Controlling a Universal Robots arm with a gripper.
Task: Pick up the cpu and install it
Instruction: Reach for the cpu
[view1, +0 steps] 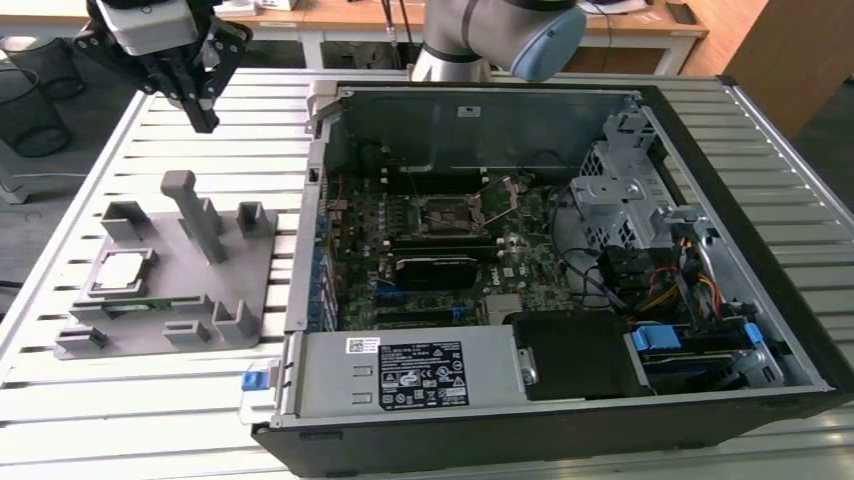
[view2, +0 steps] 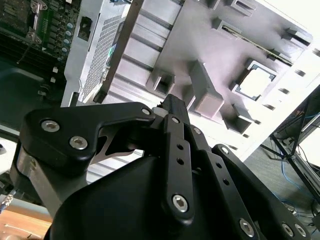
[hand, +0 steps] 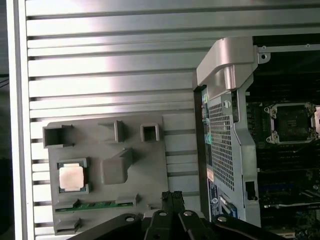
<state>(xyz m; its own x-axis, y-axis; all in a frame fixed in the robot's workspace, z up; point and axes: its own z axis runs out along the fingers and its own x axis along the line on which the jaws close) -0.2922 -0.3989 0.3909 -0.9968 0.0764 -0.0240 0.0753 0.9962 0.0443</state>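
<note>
The cpu (view1: 123, 270) (view2: 256, 81) (hand: 71, 176) is a small silvery square chip lying flat in a recess of the grey holder plate (view1: 220, 285) on the exterior view's left. My gripper (view1: 200, 112) (view2: 172, 102) (hand: 171, 196) hangs well above the table, beyond the plate's far side and apart from the chip. Its black fingers are pressed together with nothing between them. The black square socket (view1: 451, 212) (hand: 292, 122) with its metal frame sits on the motherboard inside the open computer case (view1: 747, 250).
The holder plate carries several upright grey posts (view1: 187, 205) and a narrow green circuit strip (hand: 95, 206). The slatted metal table (view1: 174, 400) runs under everything. The case wall (hand: 225, 65) stands between plate and motherboard. Cables and a drive cage fill the case's right side.
</note>
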